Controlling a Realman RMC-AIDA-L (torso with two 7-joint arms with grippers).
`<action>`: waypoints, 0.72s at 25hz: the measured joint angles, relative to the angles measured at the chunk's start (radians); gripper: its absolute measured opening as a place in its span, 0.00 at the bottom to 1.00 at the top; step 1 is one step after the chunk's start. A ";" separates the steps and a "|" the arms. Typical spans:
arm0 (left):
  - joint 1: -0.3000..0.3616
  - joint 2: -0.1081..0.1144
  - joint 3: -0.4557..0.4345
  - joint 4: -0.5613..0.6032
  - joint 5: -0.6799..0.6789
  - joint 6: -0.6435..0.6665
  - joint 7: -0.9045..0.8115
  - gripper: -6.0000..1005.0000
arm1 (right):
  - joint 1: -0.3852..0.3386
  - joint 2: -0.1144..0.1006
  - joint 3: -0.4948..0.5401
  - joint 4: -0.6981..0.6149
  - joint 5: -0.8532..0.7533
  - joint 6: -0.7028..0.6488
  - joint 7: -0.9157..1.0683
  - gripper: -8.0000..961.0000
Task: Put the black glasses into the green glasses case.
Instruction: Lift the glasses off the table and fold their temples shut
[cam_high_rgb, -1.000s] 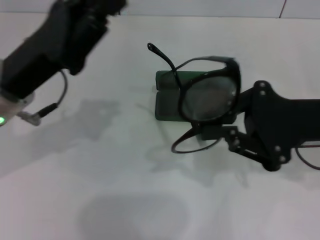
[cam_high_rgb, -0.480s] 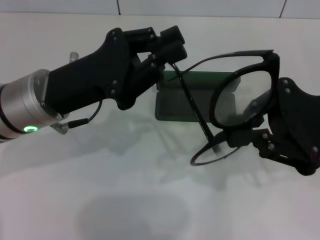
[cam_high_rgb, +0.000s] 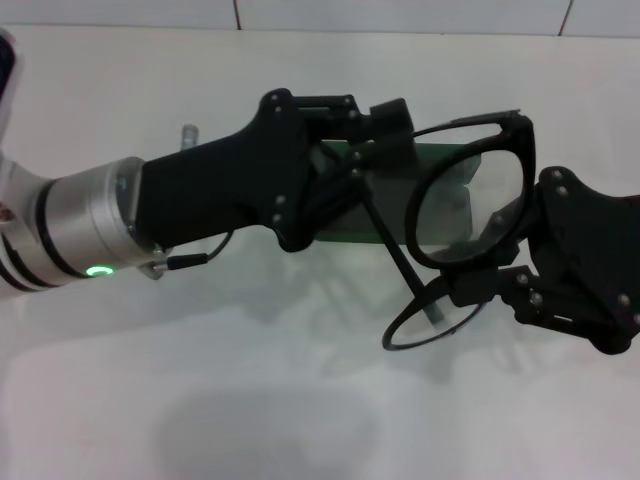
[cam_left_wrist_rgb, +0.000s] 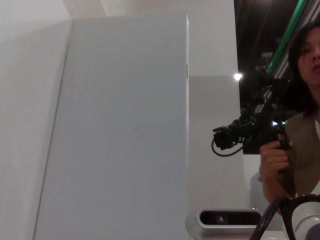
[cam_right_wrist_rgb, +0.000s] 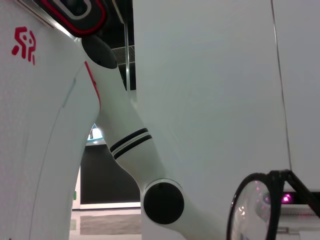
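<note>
While clamping the black glasses (cam_high_rgb: 468, 195) at the bridge between the lenses, holding them upright above the bench (cam_high_rgb: 300, 400) with the right end effector (cam_high_rgb: 478, 282), lenses facing sideways, one temple arm slanting down toward the left and the rim of one lens curling below. Lying flat on the bench behind the frame, open, the green glasses case (cam_high_rgb: 430, 170), largely hidden by both arms. Reaching in from the left over the case, the left end effector (cam_high_rgb: 385, 128), fingers seemingly closing on the upper temple arm, though cannot tell for sure. Showing only an edge of the frame in each wrist view.
</note>
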 joint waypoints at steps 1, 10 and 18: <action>-0.002 -0.001 0.014 -0.002 -0.007 -0.004 0.000 0.18 | 0.000 0.001 -0.001 0.000 -0.002 0.000 0.000 0.10; -0.021 0.003 0.110 -0.024 -0.059 -0.008 0.014 0.17 | 0.002 0.004 0.005 0.011 -0.013 0.007 -0.007 0.10; -0.019 0.007 0.132 -0.024 -0.055 0.015 0.008 0.17 | -0.001 -0.001 0.006 0.014 -0.013 0.030 -0.009 0.10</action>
